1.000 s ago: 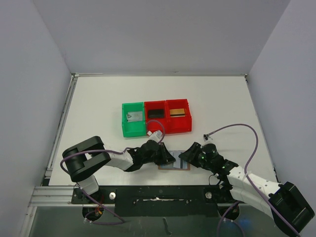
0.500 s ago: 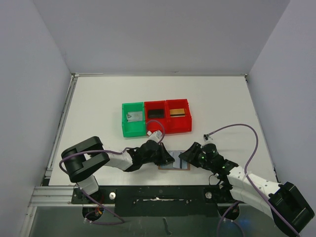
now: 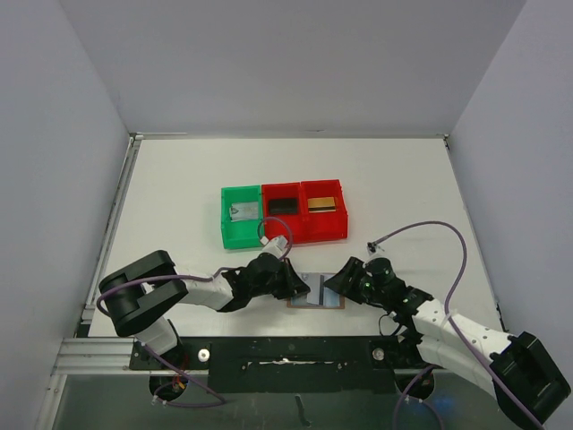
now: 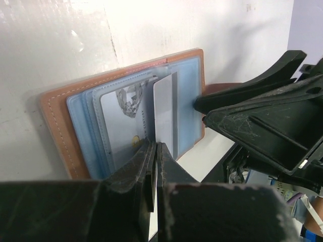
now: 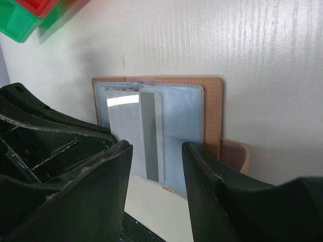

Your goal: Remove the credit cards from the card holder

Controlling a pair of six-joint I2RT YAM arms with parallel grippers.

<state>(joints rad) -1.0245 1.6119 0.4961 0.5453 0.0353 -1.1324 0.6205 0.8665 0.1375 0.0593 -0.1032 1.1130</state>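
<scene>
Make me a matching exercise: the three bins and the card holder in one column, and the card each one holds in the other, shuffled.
Column one:
1 green bin
2 middle red bin
3 right red bin
4 card holder

Column two:
A gold-tan card
B pale card, sticking partway out
C black card
D silver-grey card

Pairs: 1-D, 2-C, 3-A, 4-B

Soft, even overhead light; white table (image 3: 394,179) bright, shadows faint. Left wrist view: glare patch on table upper left; near left gripper (image 4: 154,151) dark, blurred. Right wrist view: bright sheen on pale card (image 5: 126,131); green bin (image 5: 17,22) out of focus.
</scene>
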